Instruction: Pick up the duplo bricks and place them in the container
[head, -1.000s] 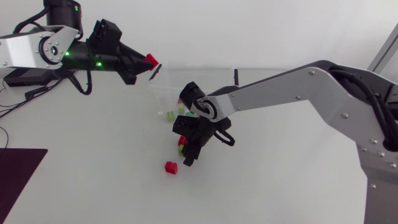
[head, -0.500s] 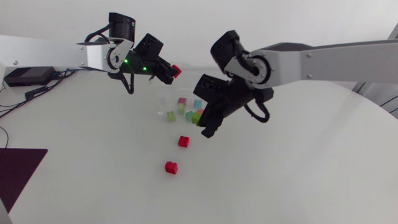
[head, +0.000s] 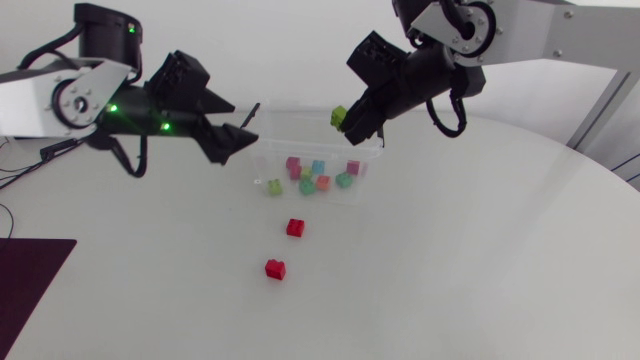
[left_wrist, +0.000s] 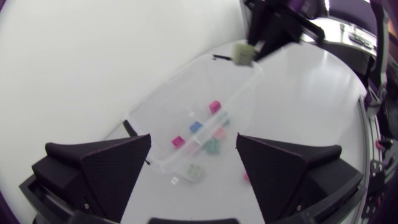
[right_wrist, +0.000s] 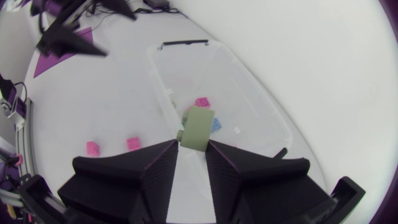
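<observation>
Right claw (head: 347, 122) is clenched on a light green brick (right_wrist: 198, 127), pinched from both sides. It hangs over the clear container (head: 275, 150) near one end. My guess is it's up high so the brick clears the rim and can drop in with the others.

Left claw (left_wrist: 193, 138) is spread wide with nothing in it. It hangs above the container's other end, looking down into it, so it seems free for the next pick.

Inside the container there's a loose bunch of small bricks (head: 318, 180), pink, blue and teal-ish. One red brick (head: 295, 227) sits on the white surface (head: 450, 280) just beyond the container's front wall. A second red brick (head: 275, 268) is further out. Both are well apart from either claw, so the job looks only partly done.

Hard bits: the container is see-through, so its walls barely show from overhead. It's tough to say whether the pale green brick (head: 273, 187) by its corner is inside or out. The right claw's fingers also cover the lower part of the held brick, so how deep the grip goes can't be made out.
</observation>
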